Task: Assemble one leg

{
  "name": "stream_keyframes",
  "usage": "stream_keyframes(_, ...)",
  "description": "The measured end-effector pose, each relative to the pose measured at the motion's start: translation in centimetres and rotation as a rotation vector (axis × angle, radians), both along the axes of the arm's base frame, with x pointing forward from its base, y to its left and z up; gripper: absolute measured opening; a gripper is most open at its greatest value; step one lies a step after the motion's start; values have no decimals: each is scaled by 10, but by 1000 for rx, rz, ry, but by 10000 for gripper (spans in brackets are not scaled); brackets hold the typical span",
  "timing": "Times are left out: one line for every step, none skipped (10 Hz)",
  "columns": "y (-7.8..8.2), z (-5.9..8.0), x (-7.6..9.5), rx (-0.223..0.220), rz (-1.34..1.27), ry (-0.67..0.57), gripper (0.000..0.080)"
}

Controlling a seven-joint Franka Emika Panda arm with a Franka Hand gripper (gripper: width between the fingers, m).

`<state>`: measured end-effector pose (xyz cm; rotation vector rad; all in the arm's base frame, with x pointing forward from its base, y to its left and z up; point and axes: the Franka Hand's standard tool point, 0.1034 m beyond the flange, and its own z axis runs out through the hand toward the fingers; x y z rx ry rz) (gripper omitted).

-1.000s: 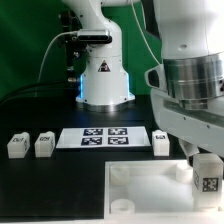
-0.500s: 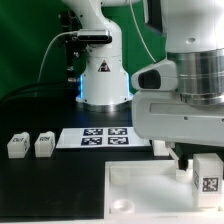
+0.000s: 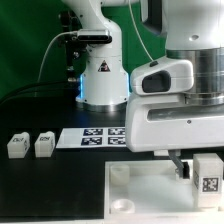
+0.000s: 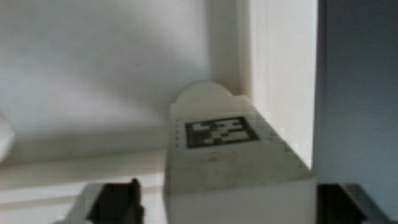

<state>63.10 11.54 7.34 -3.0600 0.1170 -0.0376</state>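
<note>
My gripper (image 3: 198, 172) is open around a white leg (image 3: 207, 178) whose square tag faces the camera. The leg stands upright at the near right corner of the large white panel (image 3: 140, 190). In the wrist view the leg (image 4: 222, 150) is in the space between my dark fingers (image 4: 119, 202), its tip close to the panel's corner (image 4: 267, 60). I cannot tell whether the leg touches the panel. Two more legs (image 3: 16, 145) (image 3: 43, 145) stand on the table at the exterior view's left.
The marker board (image 3: 92, 137) lies behind the panel, partly hidden by my arm. The robot's white base (image 3: 104, 80) stands at the back. A black table (image 3: 50, 185) carries everything.
My arm's bulk has swung toward the exterior view's left and now hides the leg that stood behind the panel. The leg between my fingers has not moved.
</note>
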Motion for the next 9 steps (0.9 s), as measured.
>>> stream_keyframes(0,0,0,1,-9,1,290)
stream_keyframes(0,0,0,11,-177,15,290)
stream_keyframes(-1,0,0,14,-310,26,290)
stream_keyframes(-1,0,0,17,-409,34,290)
stream_keyframes(-2,0,2,29,-631,57,290)
stream_keyframes(-3,2,2,27,-844,79,290)
stream_keyframes(-3,2,3,46,-1036,103,290)
stream_keyframes(-2,1,2,78,-1304,150,291)
stream_keyframes(-2,0,1,88,-1406,168,291)
